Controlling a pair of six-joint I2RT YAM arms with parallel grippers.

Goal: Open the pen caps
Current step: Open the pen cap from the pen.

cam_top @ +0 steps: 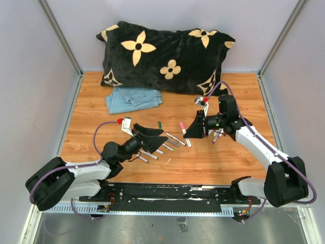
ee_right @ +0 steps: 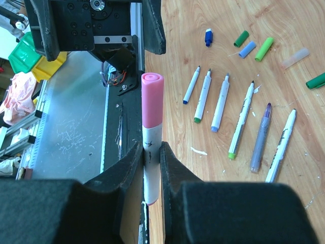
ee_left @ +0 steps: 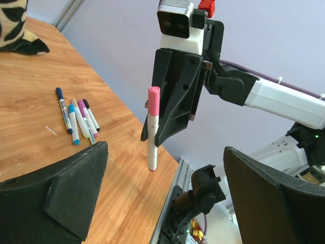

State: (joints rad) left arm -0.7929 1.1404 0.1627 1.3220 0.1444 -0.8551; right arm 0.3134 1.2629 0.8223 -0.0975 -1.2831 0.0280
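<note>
My right gripper (ee_right: 151,165) is shut on the white barrel of a pen (ee_right: 151,147) and holds it upright above the table. Its pink cap (ee_right: 152,99) is still on; it also shows in the left wrist view (ee_left: 154,101) and the top view (cam_top: 182,125). My left gripper (cam_top: 155,136) is open and empty, its wide jaws facing the pen from a short way off, fingers (ee_left: 66,188) apart from it. Several loose caps lie on the wood, among them a dark blue cap (ee_right: 208,37) and a green cap (ee_right: 241,38).
Several uncapped pens (ee_right: 203,96) lie in a row between the arms (cam_top: 167,145). More capped pens (ee_left: 76,119) lie beyond the right arm. A black flowered pillow (cam_top: 162,56) and a blue cloth (cam_top: 133,98) are at the back. The metal rail (cam_top: 167,195) runs along the near edge.
</note>
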